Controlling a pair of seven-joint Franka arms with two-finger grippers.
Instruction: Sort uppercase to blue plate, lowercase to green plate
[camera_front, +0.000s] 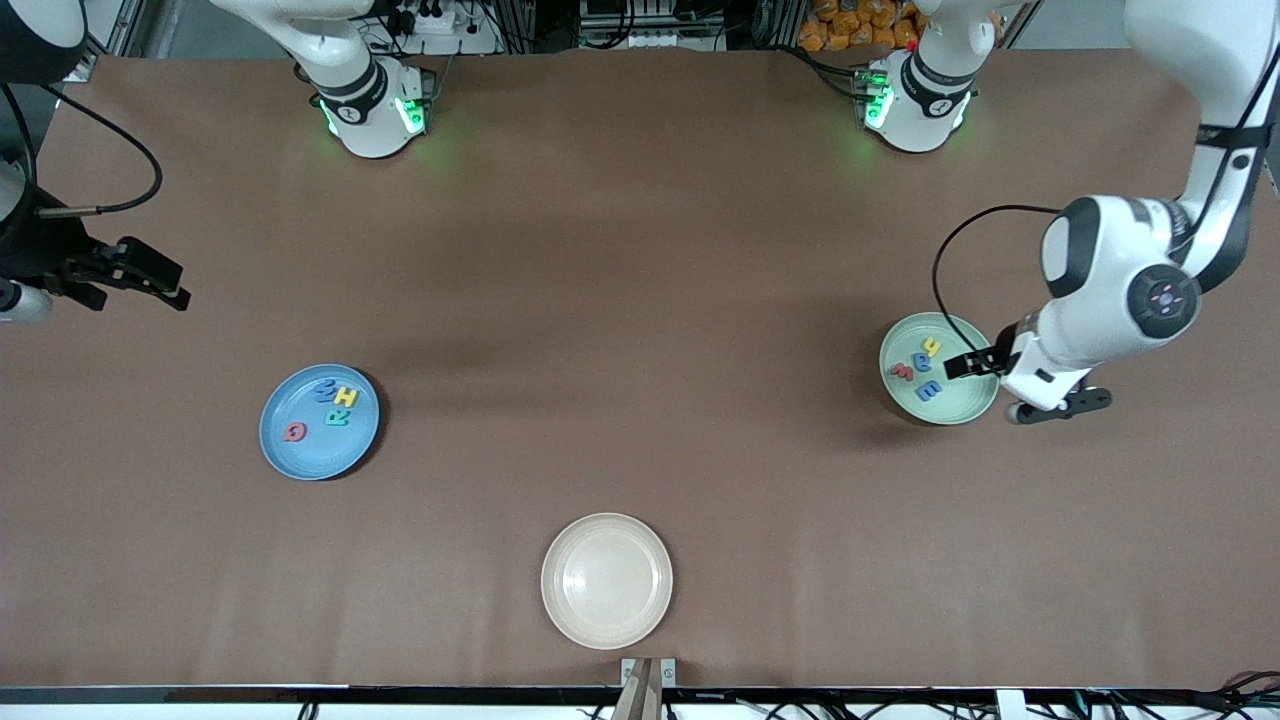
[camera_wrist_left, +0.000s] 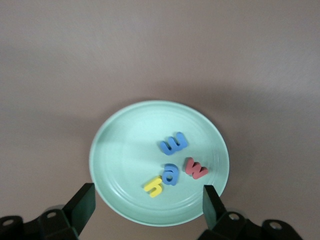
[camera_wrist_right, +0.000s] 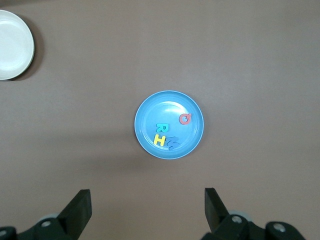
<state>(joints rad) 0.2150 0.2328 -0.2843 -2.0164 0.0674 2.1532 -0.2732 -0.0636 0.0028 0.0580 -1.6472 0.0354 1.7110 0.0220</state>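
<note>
While the brown surface (camera_front: 640, 300) bears a cream plate (camera_front: 607, 580), the blue plate (camera_front: 318, 421) holds the capitals (camera_wrist_right: 167, 132) and the green plate (camera_wrist_left: 159, 162) the small letters (camera_wrist_left: 175, 162), between the left gripper's (camera_wrist_left: 149, 200) spread fingers (camera_wrist_left: 82, 202); the right gripper (camera_wrist_right: 148, 205) hangs open-fingered, empty.

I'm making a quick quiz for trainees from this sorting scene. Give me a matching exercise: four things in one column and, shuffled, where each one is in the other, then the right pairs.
Things:
1. red Q
2. red w
3. beige plate
4. left pincer

Places:
A. on the green plate
B. over the green plate's rim
C. on the blue plate
D. nearest the front camera, nothing on it

Pairs: 1-C, 2-A, 3-D, 4-B
</note>
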